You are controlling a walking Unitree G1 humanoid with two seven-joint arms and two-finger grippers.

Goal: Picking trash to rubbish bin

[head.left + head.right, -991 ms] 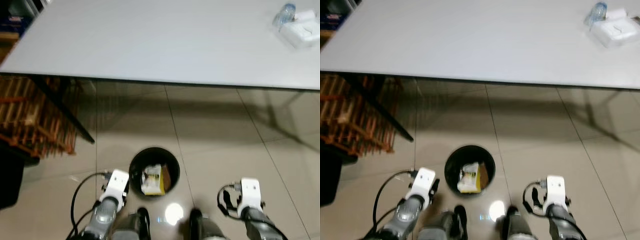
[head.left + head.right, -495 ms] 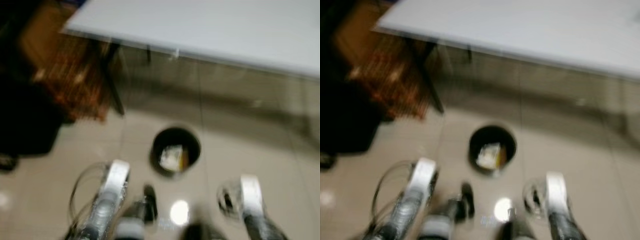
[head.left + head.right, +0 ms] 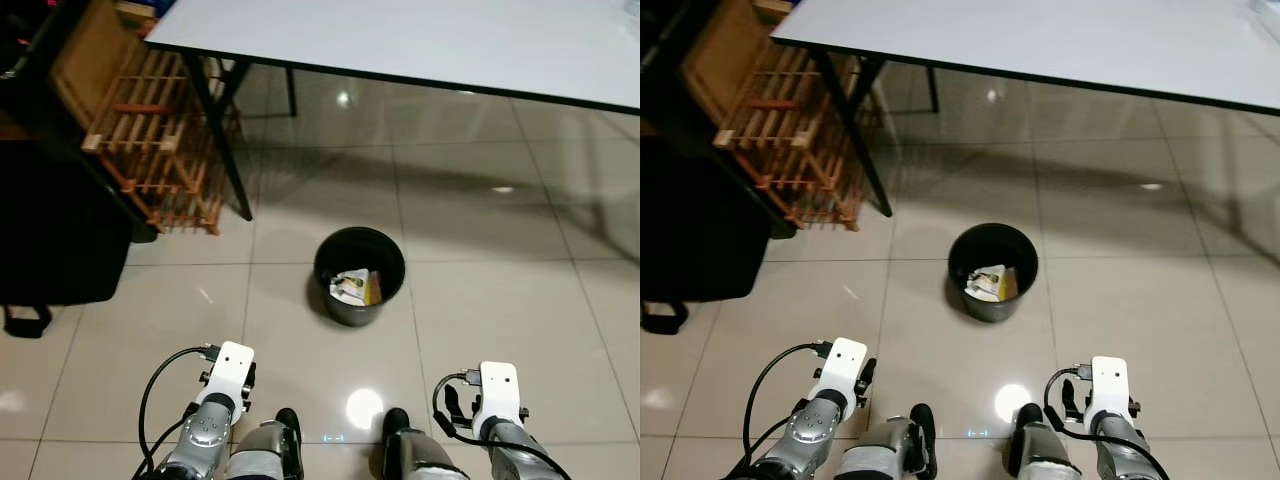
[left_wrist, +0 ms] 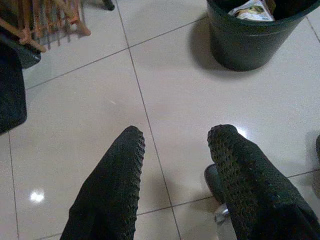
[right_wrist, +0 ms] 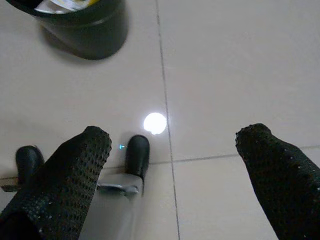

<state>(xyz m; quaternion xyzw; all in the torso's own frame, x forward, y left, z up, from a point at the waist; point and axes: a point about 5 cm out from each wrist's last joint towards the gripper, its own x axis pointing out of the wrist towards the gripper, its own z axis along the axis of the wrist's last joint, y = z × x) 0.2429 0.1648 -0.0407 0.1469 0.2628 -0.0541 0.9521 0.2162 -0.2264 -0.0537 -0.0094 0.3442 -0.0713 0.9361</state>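
Note:
A black rubbish bin (image 3: 359,275) stands on the tiled floor ahead of me, between my arms. Inside it lies trash (image 3: 355,287), white and yellow wrappers. The bin (image 4: 250,35) also appears in the left wrist view, with the trash (image 4: 252,10) showing over its rim. My left gripper (image 4: 175,145) hangs low above the floor, open and empty. The right gripper (image 5: 175,145) is open too, with nothing between its fingers, and the bin (image 5: 80,25) is beyond it. Both arms hang at my sides.
A white table (image 3: 420,40) stretches across the far side, its black leg (image 3: 215,140) at left. A wooden slatted rack (image 3: 140,140) and a black bag (image 3: 55,240) stand at left. My feet (image 3: 290,440) are on the tiles near the bin.
The camera has pulled back and turned: the bin now sits farther from me, more floor shows, and the table edge has moved up. The arms hang as before.

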